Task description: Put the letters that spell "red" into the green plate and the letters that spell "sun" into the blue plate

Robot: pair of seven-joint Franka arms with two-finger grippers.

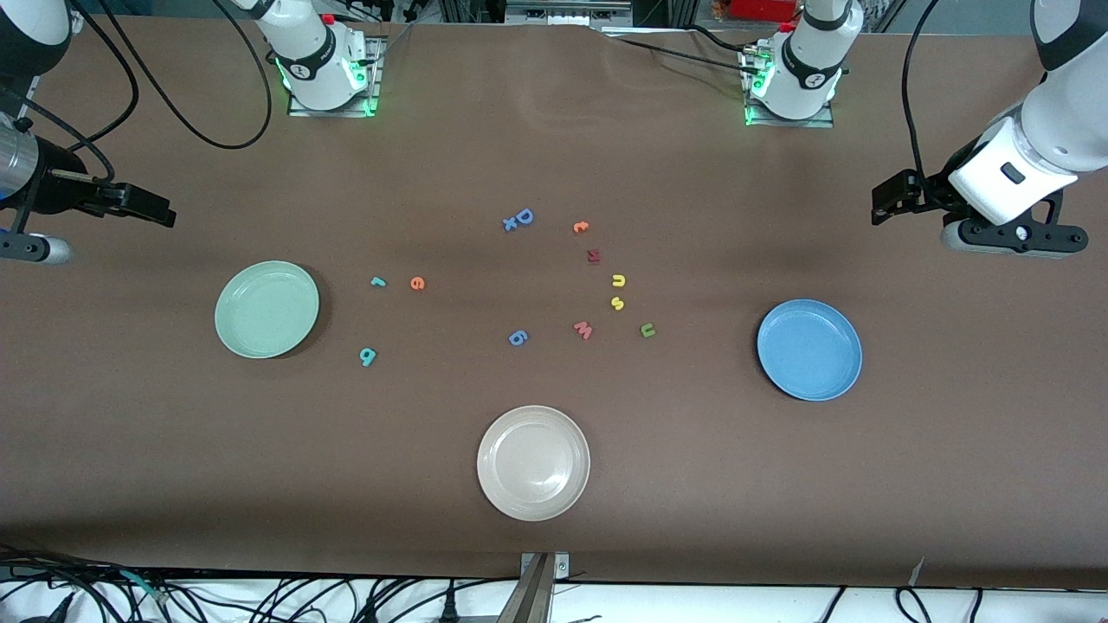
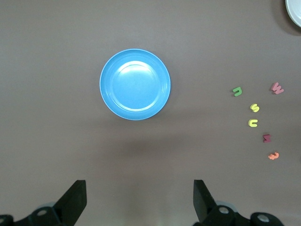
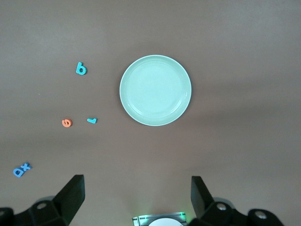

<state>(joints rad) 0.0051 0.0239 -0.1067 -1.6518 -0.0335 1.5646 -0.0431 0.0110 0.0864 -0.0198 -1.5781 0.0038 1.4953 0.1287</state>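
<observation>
Overhead, both pincers gape above round, raised-rimmed plates.

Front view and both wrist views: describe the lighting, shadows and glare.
Front view: even overhead light, a soft glare patch inside the beige plate, and green glow at both arm bases. Left wrist view: a pale sheen on the blue plate. Right wrist view: the green plate evenly lit, with a faint shadow beside it.

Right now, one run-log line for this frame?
stage: not started | left end effector: open, above blue plate | right end effector: open, above green plate | plates: empty | letters: on table
</observation>
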